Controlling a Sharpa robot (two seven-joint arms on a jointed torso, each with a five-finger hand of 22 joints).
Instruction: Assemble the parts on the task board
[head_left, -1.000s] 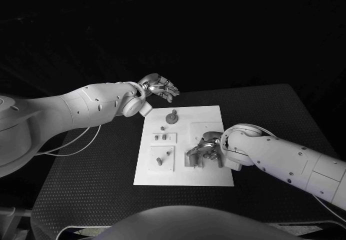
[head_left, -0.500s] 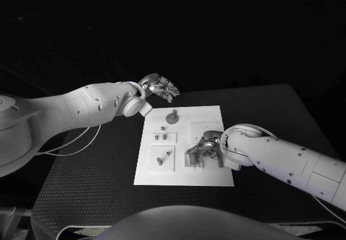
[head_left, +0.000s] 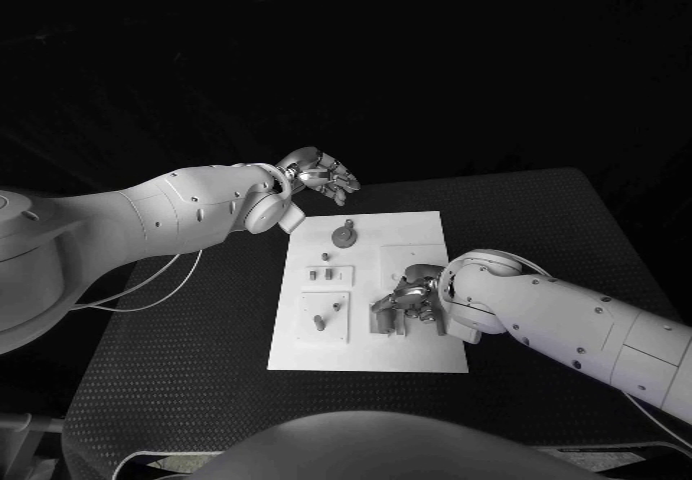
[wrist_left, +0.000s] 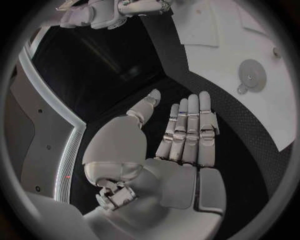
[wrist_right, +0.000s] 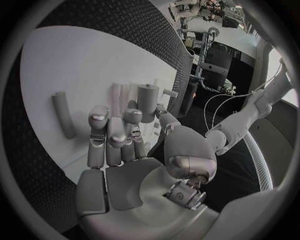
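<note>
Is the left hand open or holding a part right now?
Open. The silver left hand has its fingers straight and apart with an empty palm, raised beyond the white task board's far corner.

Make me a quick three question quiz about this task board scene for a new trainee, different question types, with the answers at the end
1. True or false: the left hand is gripping a part on the task board.
2. Multiple choice: where is the right hand? A) off the table, B) down over the board's right side among the parts, C) touching the left hand.
3. Fill in: the round disc part lies at the board's ____ end, the end away from the robot.

Key:
1. False; the left hand hovers open above the board's far left corner, holding nothing.
2. B.
3. Far.
</note>
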